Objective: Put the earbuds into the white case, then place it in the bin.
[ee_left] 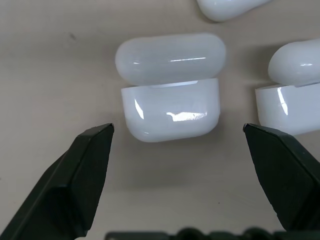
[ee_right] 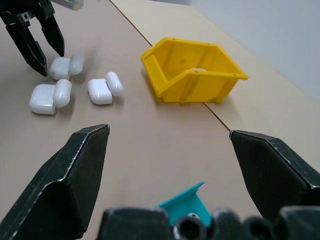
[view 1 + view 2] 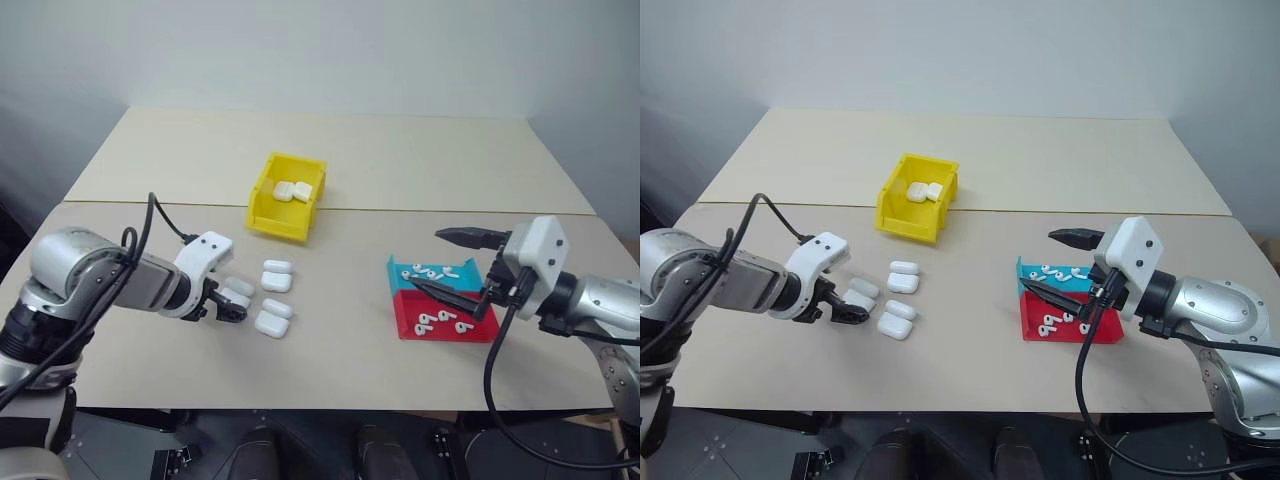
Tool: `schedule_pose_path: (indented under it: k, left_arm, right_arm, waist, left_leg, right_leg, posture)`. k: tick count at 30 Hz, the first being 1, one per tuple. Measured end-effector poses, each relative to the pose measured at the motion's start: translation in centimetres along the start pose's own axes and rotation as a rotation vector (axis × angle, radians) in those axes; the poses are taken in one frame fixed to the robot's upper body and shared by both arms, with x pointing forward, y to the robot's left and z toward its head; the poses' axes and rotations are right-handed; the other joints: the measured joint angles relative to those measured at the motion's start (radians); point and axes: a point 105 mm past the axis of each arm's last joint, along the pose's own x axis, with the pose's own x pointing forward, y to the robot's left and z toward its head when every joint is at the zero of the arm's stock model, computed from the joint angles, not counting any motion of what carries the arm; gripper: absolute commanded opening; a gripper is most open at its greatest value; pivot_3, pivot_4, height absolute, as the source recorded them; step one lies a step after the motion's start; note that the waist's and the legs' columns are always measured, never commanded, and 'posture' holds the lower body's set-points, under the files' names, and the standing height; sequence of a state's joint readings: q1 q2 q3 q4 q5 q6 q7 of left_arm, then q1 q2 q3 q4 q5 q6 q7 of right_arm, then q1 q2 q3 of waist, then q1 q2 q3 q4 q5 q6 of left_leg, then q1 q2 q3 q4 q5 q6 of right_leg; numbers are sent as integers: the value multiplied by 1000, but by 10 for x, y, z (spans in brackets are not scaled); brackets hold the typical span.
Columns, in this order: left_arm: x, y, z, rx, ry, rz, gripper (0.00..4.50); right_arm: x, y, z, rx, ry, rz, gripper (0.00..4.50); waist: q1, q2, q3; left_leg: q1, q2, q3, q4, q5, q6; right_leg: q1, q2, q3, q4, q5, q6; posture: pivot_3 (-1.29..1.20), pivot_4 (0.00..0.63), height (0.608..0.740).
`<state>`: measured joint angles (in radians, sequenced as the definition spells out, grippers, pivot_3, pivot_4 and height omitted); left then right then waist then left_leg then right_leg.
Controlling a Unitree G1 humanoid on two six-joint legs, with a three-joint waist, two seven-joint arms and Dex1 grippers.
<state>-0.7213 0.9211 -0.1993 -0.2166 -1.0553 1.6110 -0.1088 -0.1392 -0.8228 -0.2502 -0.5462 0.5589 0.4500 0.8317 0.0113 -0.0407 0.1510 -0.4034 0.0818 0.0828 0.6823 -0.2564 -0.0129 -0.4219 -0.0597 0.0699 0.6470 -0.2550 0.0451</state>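
**Left gripper poised over an open case, right gripper above the trays**

The yellow bin (image 3: 287, 197) sits mid-table and serves as the anchor here. Toward the robot from the bin and a little to its left lies a cluster of white cases (image 3: 275, 276), lids flipped open. The left gripper (image 3: 230, 303) hangs at the cluster's left edge, fingers spread wide and empty. Its wrist view adds what the head views cannot — the nearest white case (image 1: 170, 107) lies between the two black fingertips (image 1: 95, 145), touching neither. The head views show two closed cases inside the bin; from the right wrist view the bin's wall hides most of them. To the bin's right and nearer the robot, earbuds (image 3: 432, 271) lie scattered on a teal tray (image 3: 400, 269) and a red tray (image 3: 410, 322). The right gripper (image 3: 438, 262) hovers over them — fingers apart, holding nothing.
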Motion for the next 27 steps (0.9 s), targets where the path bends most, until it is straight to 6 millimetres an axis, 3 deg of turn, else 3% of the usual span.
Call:
schedule_pose_path:
  k: [14,21,27]
  left_arm:
    - [18,6,13,-47,29,80,4500]
    - [18,3,13,10,37,111,4500]
    - [8,12,10,29,34,165,4500]
  right_arm:
    - [0,6,0,16,-14,-11,4481]
    - [0,7,0,18,-14,-22,4481]
    - [0,10,-1,24,-8,-18,4481]
  waist:
    - [1,0,0]
    - [1,0,0]
    - [0,0,0]
  left_leg:
    - [4,0,-1,1,1,-1]
    - [3,-1,-1,1,1,-2]
    - [0,-1,-1,1,1,-2]
  right_leg:
    - [3,0,0,3,0,0]
    - [2,0,0,2,0,0]
    - [0,0,0,1,0,0]
  posture:
    - [0,150,740]
    - [0,150,740]
    - [0,150,740]
